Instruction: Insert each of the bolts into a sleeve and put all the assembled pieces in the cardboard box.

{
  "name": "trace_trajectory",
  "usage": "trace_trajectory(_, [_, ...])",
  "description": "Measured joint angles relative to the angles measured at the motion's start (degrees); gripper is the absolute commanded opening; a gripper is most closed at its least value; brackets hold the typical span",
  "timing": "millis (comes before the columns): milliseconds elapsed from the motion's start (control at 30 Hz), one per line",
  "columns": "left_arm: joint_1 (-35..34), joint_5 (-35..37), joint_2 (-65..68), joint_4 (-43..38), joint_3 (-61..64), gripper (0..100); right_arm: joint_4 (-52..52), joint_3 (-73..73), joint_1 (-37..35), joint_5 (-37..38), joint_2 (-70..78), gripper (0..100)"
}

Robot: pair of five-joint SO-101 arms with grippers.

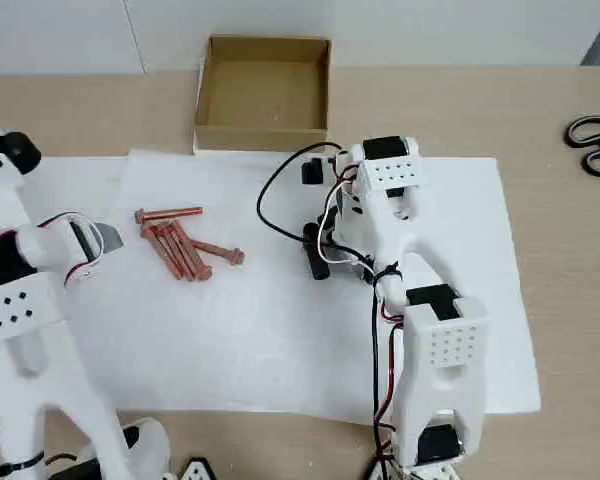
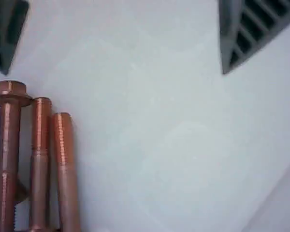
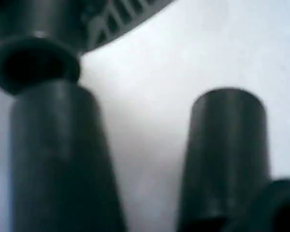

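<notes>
Rising from the near edge of the wooden table, the two white arms lean out over a white sheet that covers most of the work area. On the left side, the left gripper hangs low over the sheet with its dark ribbed fingers spread wide and nothing between them. It points toward the copper-coloured bolts, which lie just beside it. Most of those bolts lie flat on the sheet, packed side by side at a slant, with one lying crosswise just beyond the bundle and another sticking out toward the middle of the sheet. From the left wrist, three of them lie parallel and touching, one showing its flanged hex head. Farther along, near the middle of the sheet, the right gripper is bent down close upon the black sleeves, well apart from the bolts. Its wrist view shows several sleeves close together on the white surface, one with a flanged rim; whether it has hold of any I cannot tell. At the far edge of the sheet stands the cardboard box, open at the top. Off at the far right of the table lies a pair of scissors.
</notes>
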Motion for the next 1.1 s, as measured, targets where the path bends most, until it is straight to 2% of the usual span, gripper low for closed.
trace_trajectory(1100, [0.0,0.0,0.0,0.0,0.09,27,-1.23,-0.7,-0.53,1.93,3.69,15.0])
